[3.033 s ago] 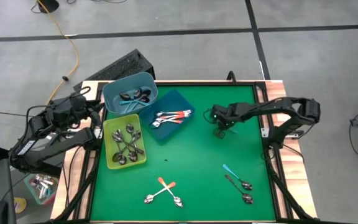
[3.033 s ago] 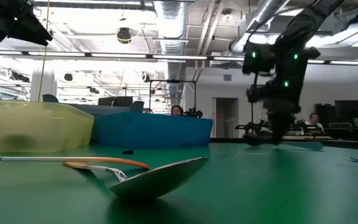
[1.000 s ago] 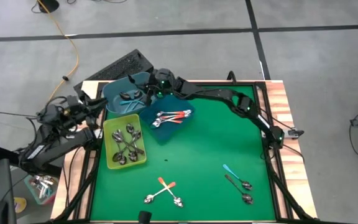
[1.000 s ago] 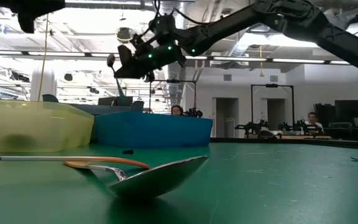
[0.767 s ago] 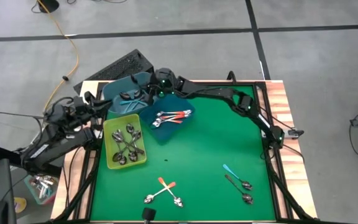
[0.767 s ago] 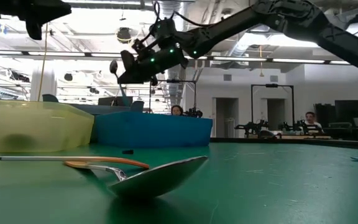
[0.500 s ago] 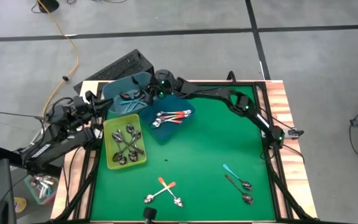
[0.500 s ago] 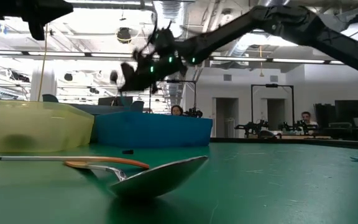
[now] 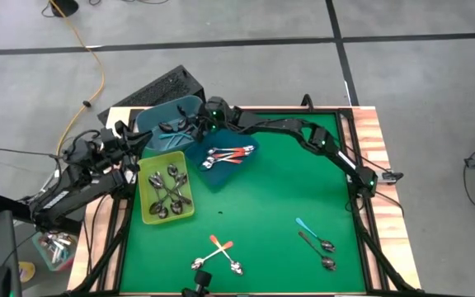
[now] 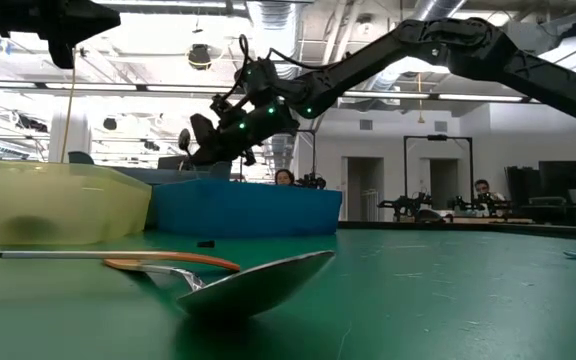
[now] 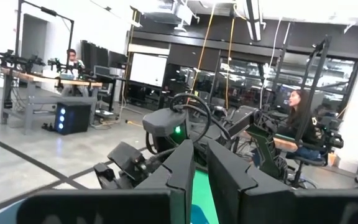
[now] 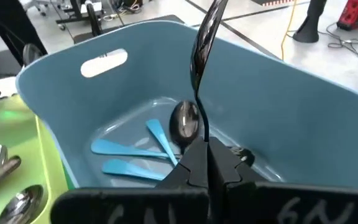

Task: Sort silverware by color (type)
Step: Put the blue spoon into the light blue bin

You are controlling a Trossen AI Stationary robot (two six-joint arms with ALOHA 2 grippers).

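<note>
Your left gripper (image 9: 120,134) waits off the table's left edge beside the yellow-green plastic bin (image 9: 144,214), clear of the work; its dark fingers (image 11: 191,165) stand almost pressed together, only a thin gap showing, and nothing is between them; the bin's plain metal spoons (image 9: 168,191) already lie sorted.

Just right of that, your right gripper (image 9: 200,125) reaches across to the light-blue oval tub (image 9: 158,115); its jaws are pinched on a teal-handled metal spoon (image 12: 201,46), which stands up from the fingertips over the tub's inside, so that opening would drop it among the teal-handled spoons (image 12: 132,155) on the bottom; you would judge this the release step.

Further right, the dark-blue rectangular tray (image 9: 242,134) keeps the orange-handled spoons (image 9: 229,154); unsorted ones remain on the green mat (image 9: 275,206): a crossed orange pair (image 9: 218,252) at the front and a teal and dark pair (image 9: 314,243) to the right.

Against a second ago, the right gripper has sunk nearer the tub rim, and the left gripper has narrowed.
</note>
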